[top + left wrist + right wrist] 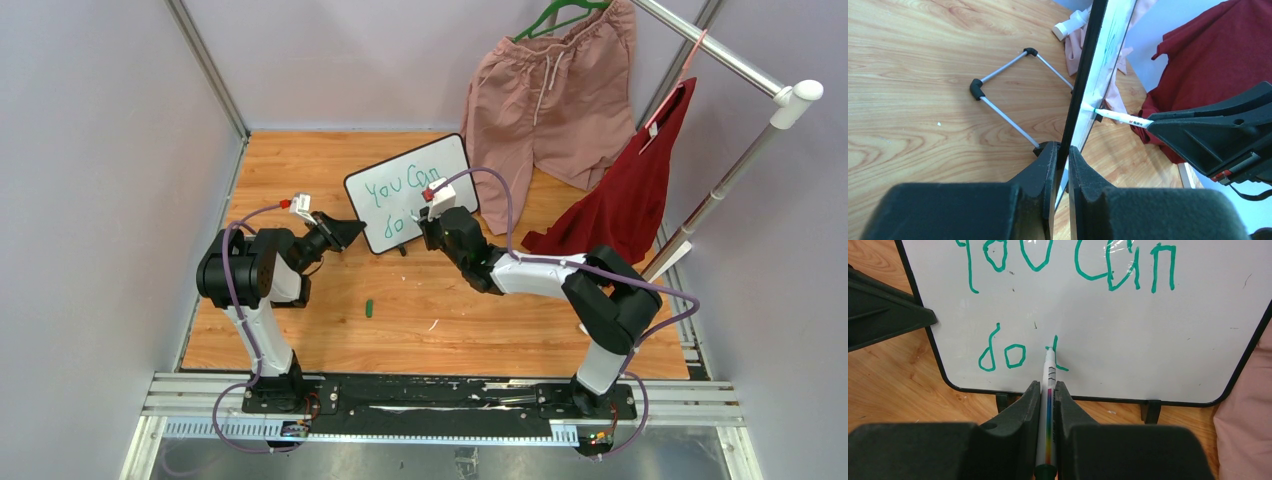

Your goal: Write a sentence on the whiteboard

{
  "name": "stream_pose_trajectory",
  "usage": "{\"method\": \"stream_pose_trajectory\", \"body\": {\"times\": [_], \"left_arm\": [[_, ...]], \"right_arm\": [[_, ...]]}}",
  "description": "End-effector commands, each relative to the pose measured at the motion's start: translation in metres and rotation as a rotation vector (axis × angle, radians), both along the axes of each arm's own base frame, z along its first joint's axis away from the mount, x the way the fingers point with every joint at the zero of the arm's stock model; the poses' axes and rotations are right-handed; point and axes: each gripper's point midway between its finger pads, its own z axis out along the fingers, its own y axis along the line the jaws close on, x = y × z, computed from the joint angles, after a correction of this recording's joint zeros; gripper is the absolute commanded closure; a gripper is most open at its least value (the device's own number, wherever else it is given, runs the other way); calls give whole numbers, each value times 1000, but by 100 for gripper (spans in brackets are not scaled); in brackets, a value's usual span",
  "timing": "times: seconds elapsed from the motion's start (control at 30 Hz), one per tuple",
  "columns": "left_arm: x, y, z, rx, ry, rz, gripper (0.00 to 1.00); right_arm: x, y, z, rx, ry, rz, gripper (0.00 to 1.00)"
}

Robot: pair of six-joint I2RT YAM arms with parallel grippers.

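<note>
With the left gripper pinching the left edge of the upright whiteboard at tabletop centre, and the right gripper pinching the marker, extend the sentence using light, slow strokes so the board does not tip.

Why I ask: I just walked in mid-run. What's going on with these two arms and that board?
The left gripper is shut on the edge of the whiteboard, steadying it where it stands on the table. The right gripper holds a marker with its tip against the board. The green sentence is unfinished: "You Can" on top, "do" and a partly drawn letter below.
</note>
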Motion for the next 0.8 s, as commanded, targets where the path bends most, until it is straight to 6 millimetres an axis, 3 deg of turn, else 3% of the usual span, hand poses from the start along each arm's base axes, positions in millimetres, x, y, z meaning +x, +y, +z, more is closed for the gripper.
{"method": "stream_pose_trajectory", "body": {"times": [0.0,0.3,0.77], "left_arm": [[-1,-2,-3,11,-17,-6,100],[-1,-2,-2,11,-19,-6,100],[-1,-2,-2,13,-20,-6,100]], "right_arm": [[12,-17,8,-8,-22,-69,100],[13,-20,13,5,-31,-72,100],[12,-16,46,68,-89,-47,100]]}}
